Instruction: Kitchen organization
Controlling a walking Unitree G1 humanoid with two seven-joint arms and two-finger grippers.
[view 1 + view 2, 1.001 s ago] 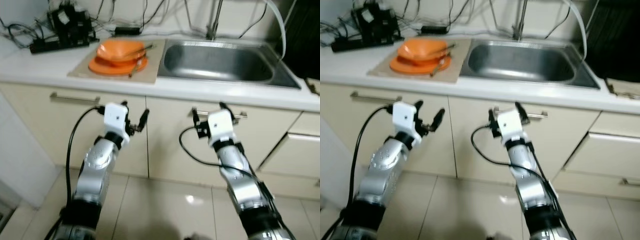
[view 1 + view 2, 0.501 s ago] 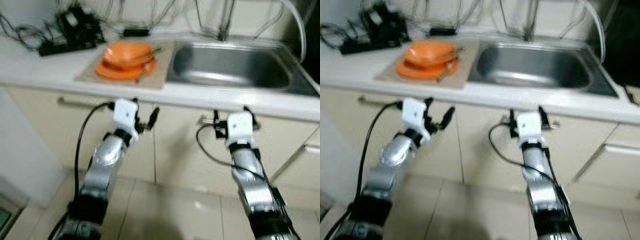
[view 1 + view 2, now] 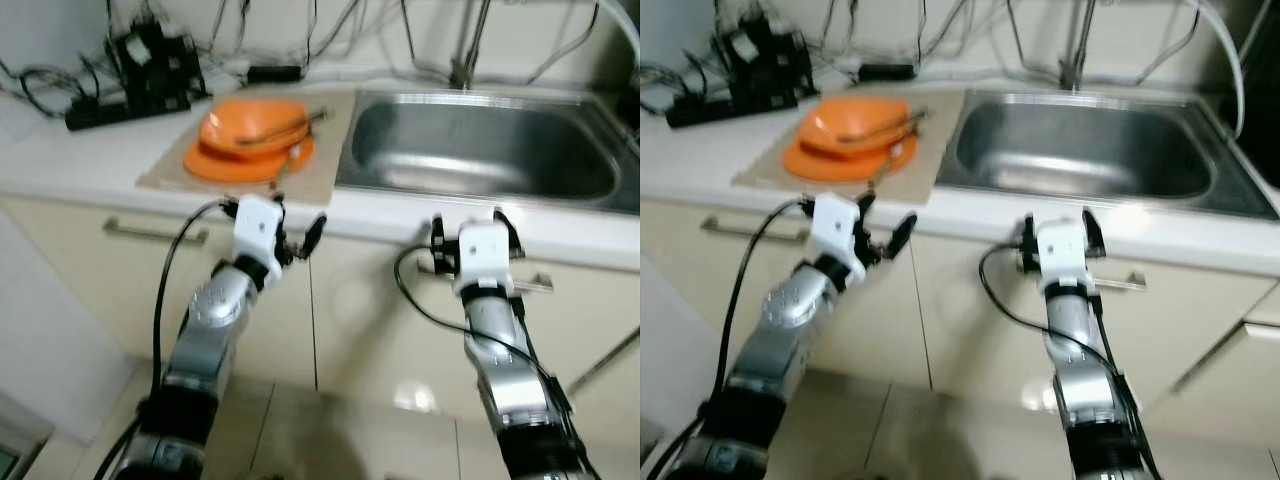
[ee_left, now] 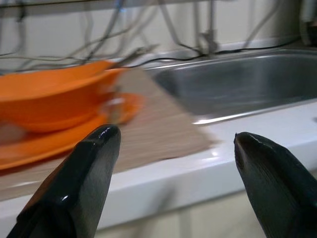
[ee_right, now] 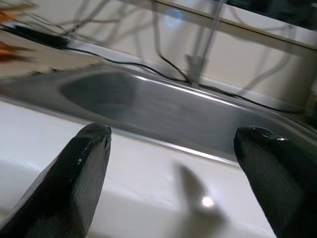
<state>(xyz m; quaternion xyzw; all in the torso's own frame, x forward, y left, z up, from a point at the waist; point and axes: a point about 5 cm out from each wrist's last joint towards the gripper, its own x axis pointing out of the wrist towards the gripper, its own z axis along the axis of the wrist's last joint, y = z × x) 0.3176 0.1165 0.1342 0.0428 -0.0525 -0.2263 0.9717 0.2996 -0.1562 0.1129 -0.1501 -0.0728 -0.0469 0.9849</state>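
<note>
While both arms hover at counter-edge height, left gripper [image 3: 295, 228] and right gripper [image 3: 468, 238] spread empty; orange bowl [image 3: 252, 125] on orange plate [image 3: 245, 160], utensils [image 3: 292, 117] across it, upper left beside sink [image 3: 480, 150]. Risk: reaching fingers striking the counter lip, or tipping loose utensils

A white countertop [image 3: 70, 160] runs along the wall above cream cabinet doors [image 3: 90, 280], each fitted with a horizontal brushed-metal bar handle [image 3: 155, 232]. Set into the counter on the robot's right is a rectangular stainless-steel sink basin [image 3: 480, 150], with a slim metal tap [image 3: 468, 45] rising behind it. At the back of the counter on the left lies a black power strip [image 3: 110, 105] with a tangle of black plugs and cables [image 3: 150, 60], and more dark cables hang down the pale wall [image 3: 970, 25]. Below the cabinets, glossy beige floor tiles [image 3: 370, 430] catch a bright reflection.
</note>
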